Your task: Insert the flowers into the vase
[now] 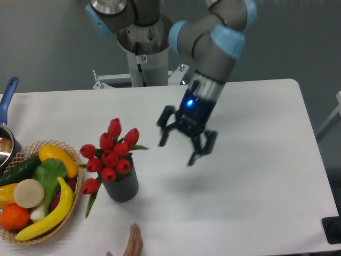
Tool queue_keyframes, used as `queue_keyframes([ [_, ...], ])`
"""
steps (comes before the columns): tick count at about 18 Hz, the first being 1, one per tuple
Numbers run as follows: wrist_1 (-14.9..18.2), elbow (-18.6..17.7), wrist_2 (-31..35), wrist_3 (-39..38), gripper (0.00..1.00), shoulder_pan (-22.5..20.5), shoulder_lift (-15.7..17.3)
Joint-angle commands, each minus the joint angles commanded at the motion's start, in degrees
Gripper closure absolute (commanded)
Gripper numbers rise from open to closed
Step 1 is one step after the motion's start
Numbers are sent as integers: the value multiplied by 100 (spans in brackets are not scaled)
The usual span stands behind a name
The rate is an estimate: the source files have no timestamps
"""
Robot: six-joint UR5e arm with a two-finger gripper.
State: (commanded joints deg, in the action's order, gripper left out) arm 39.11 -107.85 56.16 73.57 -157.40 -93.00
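Observation:
The flowers (109, 156), red tulip buds with green leaves, stand in the vase (122, 186), a small dark grey ribbed cylinder on the white table. One bud and a long leaf droop over its left side. My gripper (178, 147) hangs in the air to the right of the bunch, well apart from it. It is open, with nothing between its fingers.
A wicker basket (74, 202) of fruit and vegetables sits at the left front. A metal pot with a blue handle (7, 97) is at the far left edge. A human fingertip (133, 242) shows at the bottom edge, just below the vase.

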Motion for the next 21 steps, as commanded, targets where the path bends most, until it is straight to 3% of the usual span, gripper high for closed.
queue_keyframes([
  [3,166,167,516,-9,0,-193,290],
  [8,816,773,1247,88,0,-203,265],
  [9,1096,904,1414,183,0,-203,265],
  [12,2413,1475,1854,1217,0,-220,256],
  [14,2907,1696,1951,1738,0,-282,256],
  [21,3331,1618,2233,2830,0,-510,405],
])
